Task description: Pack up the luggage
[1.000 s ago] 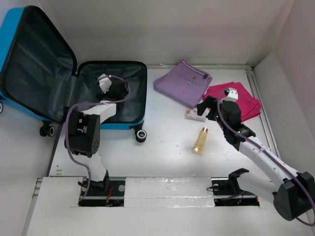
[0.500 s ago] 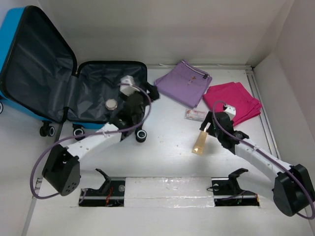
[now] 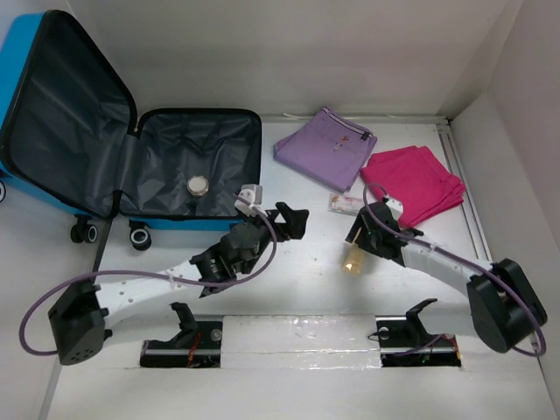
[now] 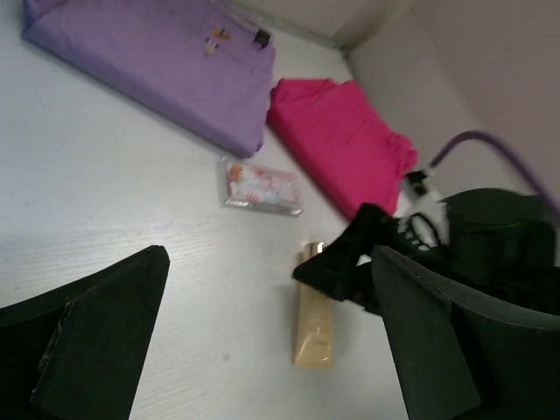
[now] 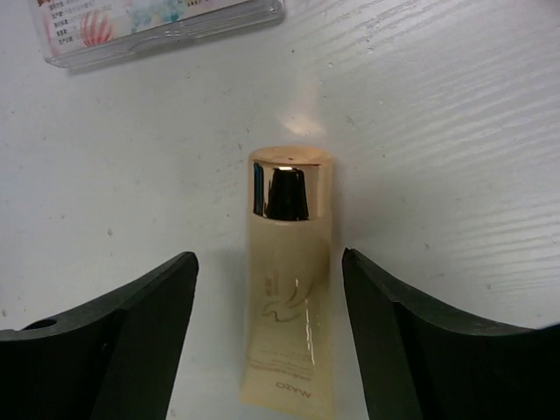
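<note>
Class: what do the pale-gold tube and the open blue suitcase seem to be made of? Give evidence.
Pale-gold tube: probably glossy soft plastic, showing sheen; cap mirror-like, metallic-looking. Bright-blue suitcase: smooth shell, likely hard plastic; wrinkled dark lining suggests fabric.

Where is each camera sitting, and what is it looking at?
Top external: high behind, looking down on the luggage, left arm and right arm.
Left wrist: on the left arm, looking across the table past the left hand toward the right hand.
Right wrist: on the right arm, looking down at the gold tube between the right hand's fingers.
Shared: all three show the tube and packet.
</note>
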`<state>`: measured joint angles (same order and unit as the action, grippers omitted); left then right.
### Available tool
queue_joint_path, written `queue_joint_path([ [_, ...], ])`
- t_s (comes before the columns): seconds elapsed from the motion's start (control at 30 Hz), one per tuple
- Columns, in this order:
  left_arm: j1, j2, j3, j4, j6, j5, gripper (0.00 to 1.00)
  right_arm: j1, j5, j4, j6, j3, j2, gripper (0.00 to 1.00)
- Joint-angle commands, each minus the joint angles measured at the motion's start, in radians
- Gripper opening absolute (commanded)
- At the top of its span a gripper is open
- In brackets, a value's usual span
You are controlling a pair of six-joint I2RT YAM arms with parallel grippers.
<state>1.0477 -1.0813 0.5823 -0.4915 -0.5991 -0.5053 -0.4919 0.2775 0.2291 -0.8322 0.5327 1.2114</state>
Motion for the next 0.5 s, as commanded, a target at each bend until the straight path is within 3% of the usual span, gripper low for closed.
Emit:
queue_joint_path([
  [0.0, -0.002, 0.099, -0.012, -0.091, 0.013, 0.013, 0.96, -0.022, 0.012, -0.017, -0.021, 0.102, 0.083, 0.72],
  [0.07, -0.002, 0.161, -0.025, -0.082, 0.013, 0.022, 0.96, -0.022, 0.012, -0.017, -0.030, 0.118, 0.151, 0.71],
  [0.17, -0.002, 0.236, -0.065, -0.073, 0.013, 0.022, 0.95, -0.045, 0.009, -0.045, -0.054, 0.127, 0.224, 0.51],
  [0.3, -0.002, 0.268, -0.075, -0.042, 0.044, -0.002, 0.95, -0.099, 0.064, -0.016, -0.064, 0.176, 0.274, 0.35],
  [0.47, -0.002, 0.335, -0.065, 0.007, 0.056, -0.036, 0.95, -0.270, 0.222, 0.087, -0.027, 0.318, 0.148, 0.33],
])
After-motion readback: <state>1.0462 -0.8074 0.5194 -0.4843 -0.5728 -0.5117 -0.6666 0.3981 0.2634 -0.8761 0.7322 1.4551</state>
